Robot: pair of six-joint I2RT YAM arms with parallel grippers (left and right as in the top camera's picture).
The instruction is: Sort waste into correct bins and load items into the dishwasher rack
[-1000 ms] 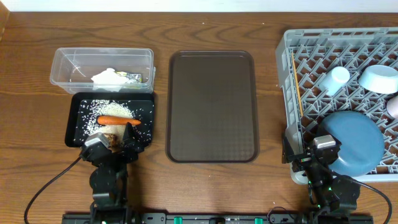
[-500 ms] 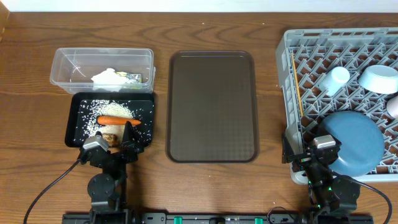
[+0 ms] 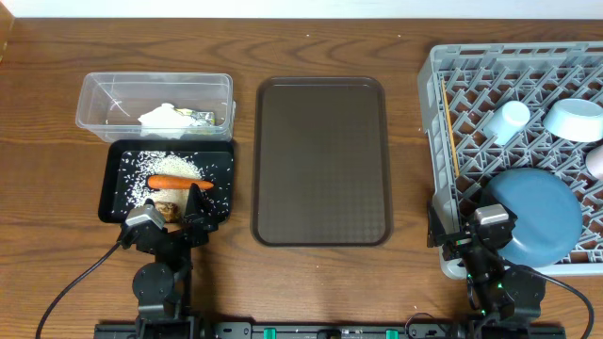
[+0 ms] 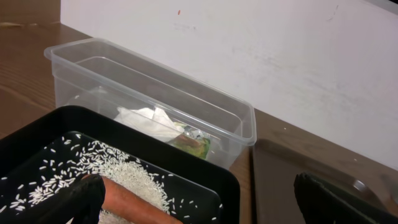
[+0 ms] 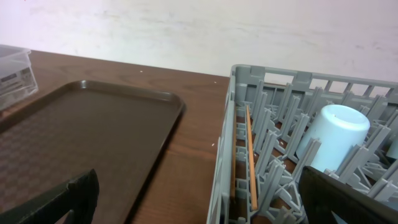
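Waste sorted, dishes racked, both claws released & empty.
Dishwasher rack, R of brown serving tray, is loaded w/ plate, bowl, cup, chopsticks. L of tray: tissue & wrapper are being held in clear tub; rice, carrot, lump in black tray. Left gripper, near-L of tray, & right gripper, near-R, are being held wide apart.

Wooden table, white wall
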